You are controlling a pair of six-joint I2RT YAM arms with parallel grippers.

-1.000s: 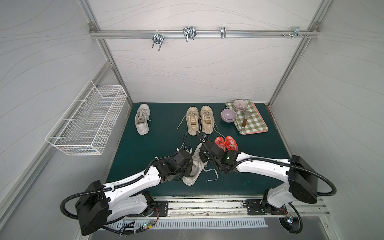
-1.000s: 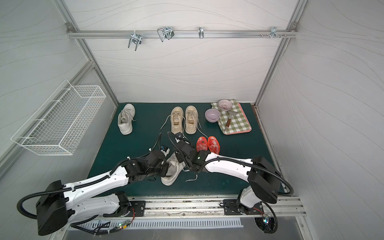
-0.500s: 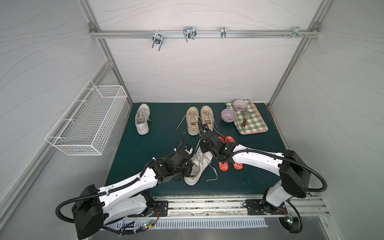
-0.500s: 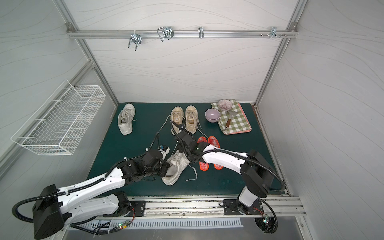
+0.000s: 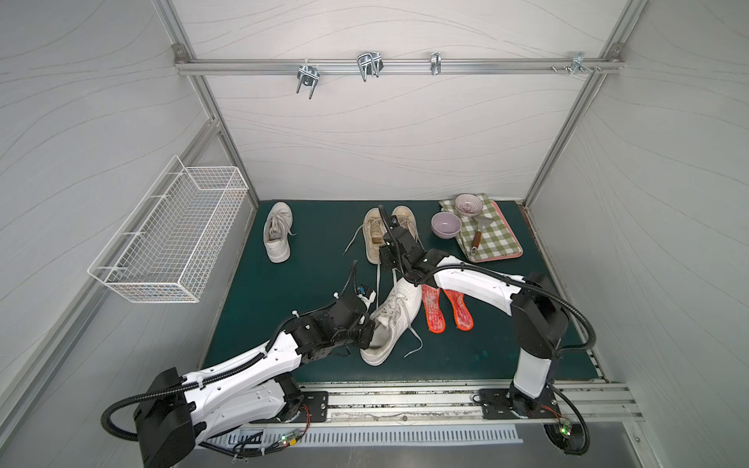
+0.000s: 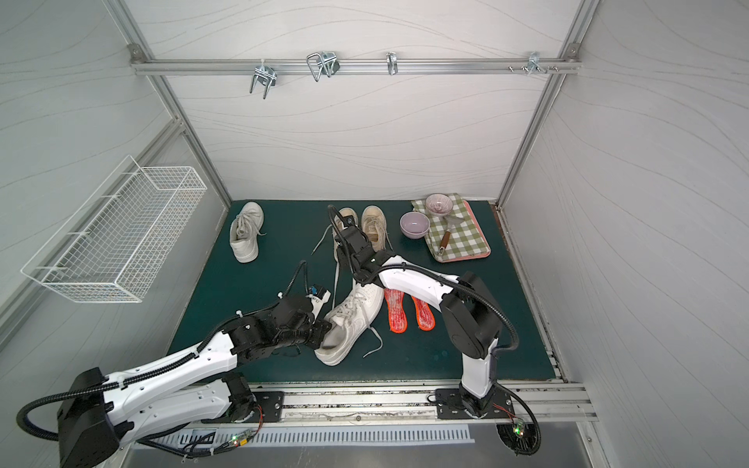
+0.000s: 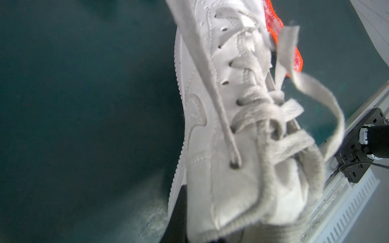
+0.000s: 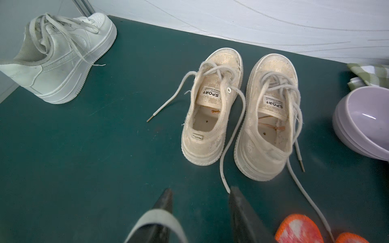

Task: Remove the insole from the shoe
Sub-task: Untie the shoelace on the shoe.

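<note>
The left tool is pinched tight on the heel collar of the white leather lace-up sneaker, near the middle of the dark green bench. Two flat orange-rimmed red insoles lie out on the bench just right of it. The right tool hangs farther back, jaws parted, holding nothing.
</note>
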